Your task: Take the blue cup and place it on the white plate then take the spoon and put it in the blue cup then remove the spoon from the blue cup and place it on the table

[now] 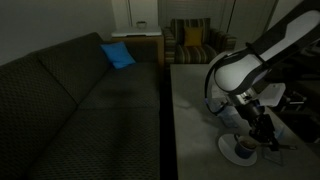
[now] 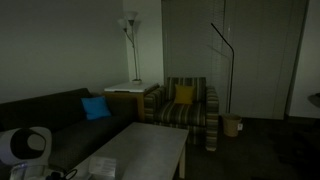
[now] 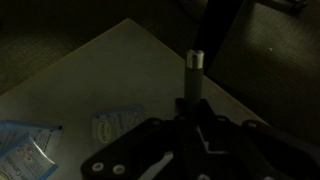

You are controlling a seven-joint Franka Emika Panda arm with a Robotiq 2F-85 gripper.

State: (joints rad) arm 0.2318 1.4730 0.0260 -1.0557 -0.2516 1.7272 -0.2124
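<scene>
Dim room, poor light, grain in every view.

Close to the near end of the grey counter (image 1: 195,110) in an exterior view: white plate (image 1: 229,146), lying flat.

Upright on the white plate, dark against it, roughly centred: blue cup (image 1: 243,152).

Above the white plate: white arm (image 1: 240,72), bent over the counter. Jaws low, just beside the white plate on the side away from the sofa (image 1: 70,90). Cannot tell whether touching the white plate or the blue cup.

Wrist view: jaws together, clamped on the spoon (image 3: 194,72). Pale thin handle sticking straight out past the fingertips, seen against the counter's edge and the dark floor behind. Other end hidden between the jaws. Gap between spoon and white plate: cannot tell.

Three pale blue-white packets (image 3: 115,125) flat on the counter. Bearing from the white plate: cannot tell.

Sofa dark and patterned, along the counter's long side, across a narrow gap from the white plate. At the sofa end farthest from the white plate: blue cushion (image 1: 117,55). Well beyond the white plate, past the counter's far end: striped armchair (image 1: 190,42) with yellow cushion (image 2: 184,95). Farther still, in the corner: floor lamp (image 2: 130,40).
</scene>
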